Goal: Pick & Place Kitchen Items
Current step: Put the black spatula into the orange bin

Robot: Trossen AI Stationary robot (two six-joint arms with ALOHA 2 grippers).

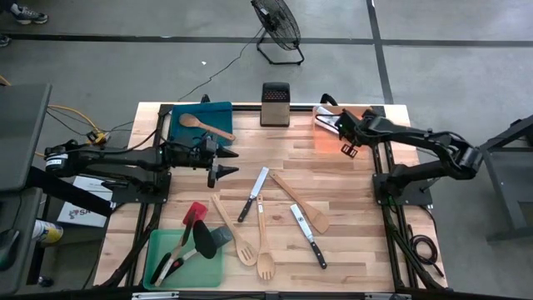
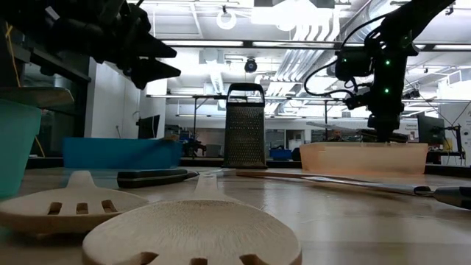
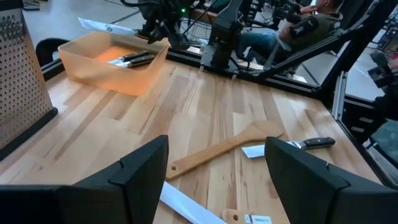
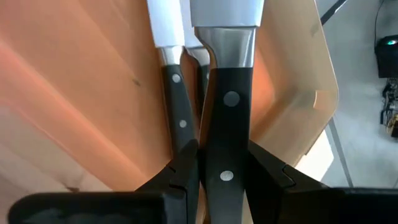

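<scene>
My right gripper [image 1: 343, 127] is above the orange tray [image 1: 331, 145] at the far right, shut on a black-handled steel knife [image 4: 227, 124]. Two more black-handled knives [image 4: 177, 112] lie in that tray beneath it. My left gripper [image 1: 226, 163] is open and empty, above the table just in front of the blue tray [image 1: 179, 125], where a wooden spoon [image 1: 205, 125] lies. On the table's middle lie two knives [image 1: 254, 193] [image 1: 308, 236], a wooden spatula [image 1: 300, 200], and two slotted wooden spoons. My right gripper pinches the knife's black riveted handle [image 4: 225, 155] between its two fingers, one on each narrow edge. The knife runs on ahead along the fingers, its blade [image 3: 99, 26] reaching out about level. It is held low over the orange tray.
A green tray [image 1: 208, 268] at the near left holds black and red spatulas [image 1: 193, 218]. An upright metal grater [image 1: 275, 103] stands at the far middle. A person sits beyond the table [image 3: 311, 22]. A floor fan [image 1: 276, 25] stands behind the table.
</scene>
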